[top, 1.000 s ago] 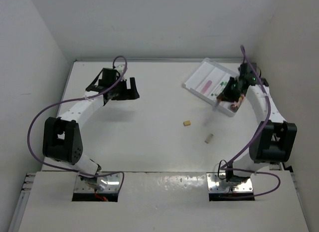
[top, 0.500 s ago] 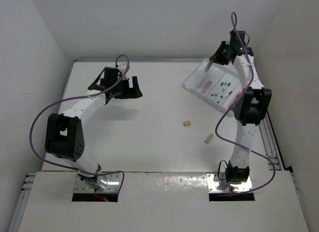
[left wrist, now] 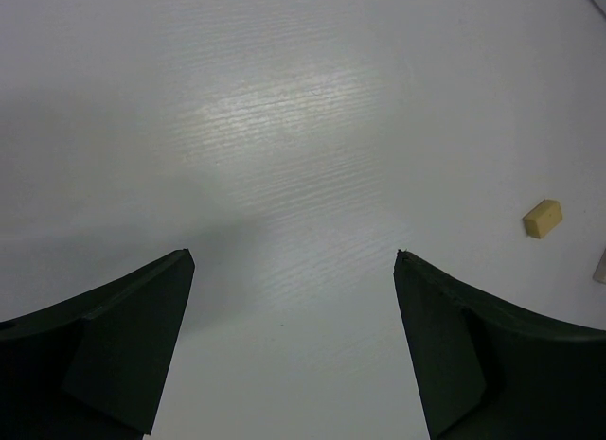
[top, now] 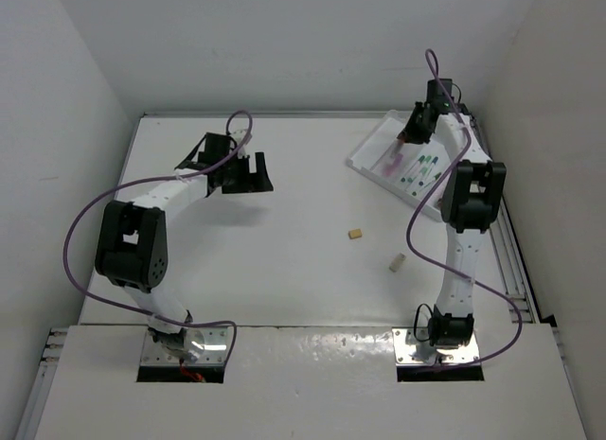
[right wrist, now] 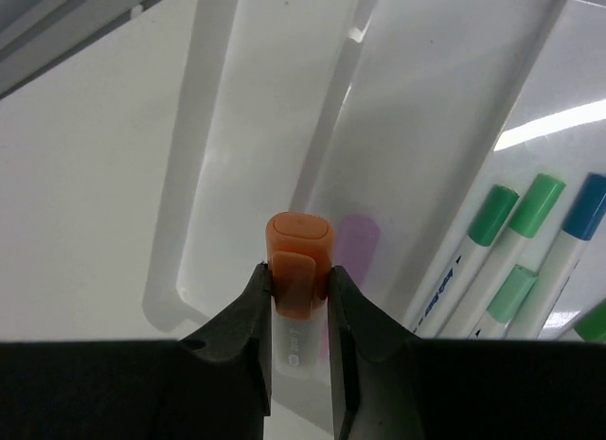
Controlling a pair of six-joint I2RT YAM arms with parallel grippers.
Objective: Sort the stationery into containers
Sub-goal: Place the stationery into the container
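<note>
I hold the right gripper (right wrist: 300, 279) clenched on the orange-capped marker (right wrist: 299, 241) near its cap, above the tray (right wrist: 256, 99) at the desk's (top: 284, 222) far right corner; I judge it light, stiff, slick, best pinched across the barrel; left gripper (left wrist: 294, 255) released, empty.

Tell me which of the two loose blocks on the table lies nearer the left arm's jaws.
The yellower block, left of the paler beige block, so nearer the left gripper, whose jaws stand open.
</note>
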